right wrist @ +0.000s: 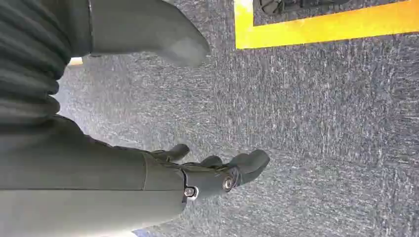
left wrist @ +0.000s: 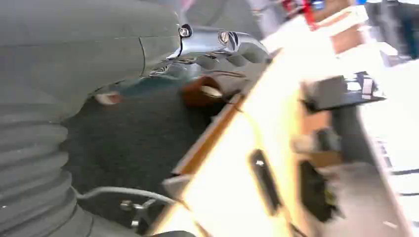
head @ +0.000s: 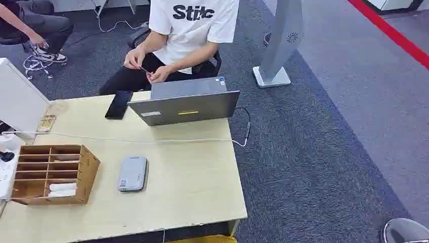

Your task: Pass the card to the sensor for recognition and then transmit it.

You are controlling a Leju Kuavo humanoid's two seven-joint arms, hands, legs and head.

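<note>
On the light wooden table (head: 192, 187) lies a flat grey sensor device (head: 132, 173). To its left stands a wooden slotted organizer (head: 53, 173), with white cards (head: 61, 190) lying in its lowest slot. My left hand (left wrist: 212, 44) hangs beside and below the table's edge (left wrist: 217, 133); its fingers are stretched out with nothing in them, though the picture is blurred. My right hand (right wrist: 217, 173) hangs over grey carpet, thumb (right wrist: 163, 39) and fingers apart, holding nothing.
A grey laptop (head: 184, 104) and a black phone (head: 119, 105) sit at the table's far side, and a white cable (head: 131, 139) crosses it. A person in a white T-shirt (head: 195, 25) sits behind the laptop. A white device (head: 17, 101) stands far left, a grey stand (head: 281, 45) on the carpet.
</note>
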